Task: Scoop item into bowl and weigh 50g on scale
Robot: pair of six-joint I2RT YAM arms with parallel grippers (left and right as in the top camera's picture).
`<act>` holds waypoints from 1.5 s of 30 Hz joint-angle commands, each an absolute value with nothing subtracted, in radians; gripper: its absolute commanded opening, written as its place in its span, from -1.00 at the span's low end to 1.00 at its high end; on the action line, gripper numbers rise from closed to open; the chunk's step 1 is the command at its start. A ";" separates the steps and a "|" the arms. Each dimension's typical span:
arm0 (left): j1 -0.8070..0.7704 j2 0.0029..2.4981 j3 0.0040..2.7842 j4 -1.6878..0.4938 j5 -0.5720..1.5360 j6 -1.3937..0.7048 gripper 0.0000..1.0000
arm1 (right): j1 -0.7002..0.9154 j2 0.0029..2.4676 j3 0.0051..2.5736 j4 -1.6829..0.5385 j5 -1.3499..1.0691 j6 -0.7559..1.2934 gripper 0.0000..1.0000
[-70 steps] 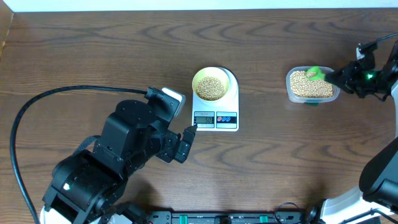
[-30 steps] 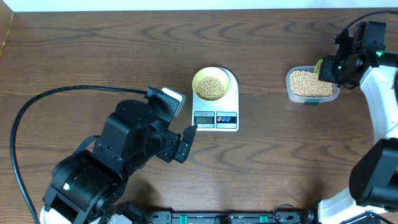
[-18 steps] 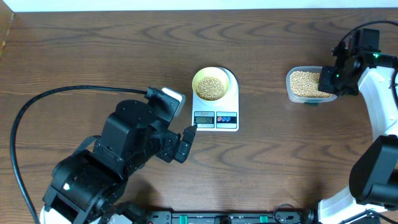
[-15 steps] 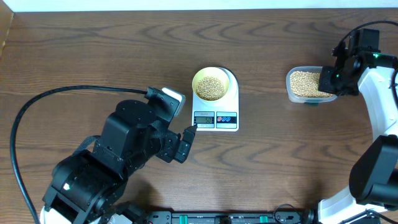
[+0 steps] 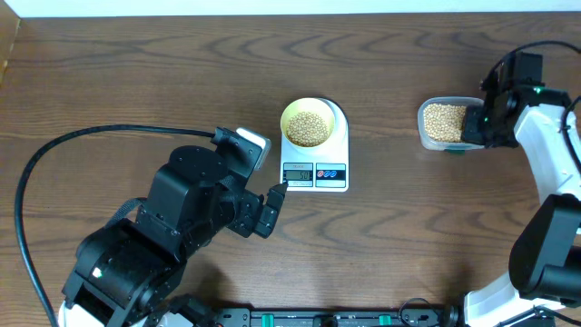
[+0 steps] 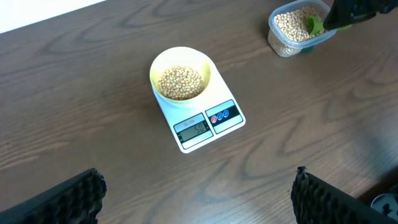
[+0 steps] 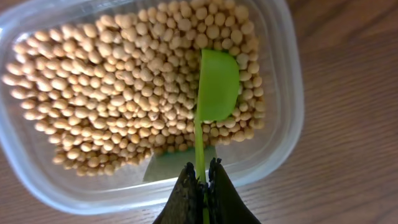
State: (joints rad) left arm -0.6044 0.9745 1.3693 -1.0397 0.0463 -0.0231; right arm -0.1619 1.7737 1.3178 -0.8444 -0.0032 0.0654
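Observation:
The pale-yellow bowl (image 5: 285,116) holds beige beans (image 5: 309,127) and stands on the white scale (image 5: 339,136) at mid-table. It also shows in the left wrist view (image 6: 158,65), where the scale (image 6: 211,127) has its display lit. My right gripper (image 5: 478,123) is over the right end of the clear tub (image 5: 424,127). It (image 7: 202,180) is shut on the handle of a green scoop (image 7: 217,84), whose head lies on the beans (image 7: 124,93) in the tub (image 7: 286,106). My left gripper (image 5: 270,207) is open and empty, in front-left of the scale (image 6: 199,208).
A black cable (image 5: 54,150) loops over the table at the left. The left arm's body (image 5: 182,218) fills the front left. The table's far edge (image 5: 272,14) runs along the top.
My right gripper has swung with the scoop from the tub's far right corner down over its right end, and the scoop head now lies on the beans. The left arm has not moved.

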 commanded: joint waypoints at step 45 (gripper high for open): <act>-0.601 0.973 1.380 -1.039 0.044 -0.024 0.96 | 0.447 0.358 0.724 -0.857 0.290 0.082 0.98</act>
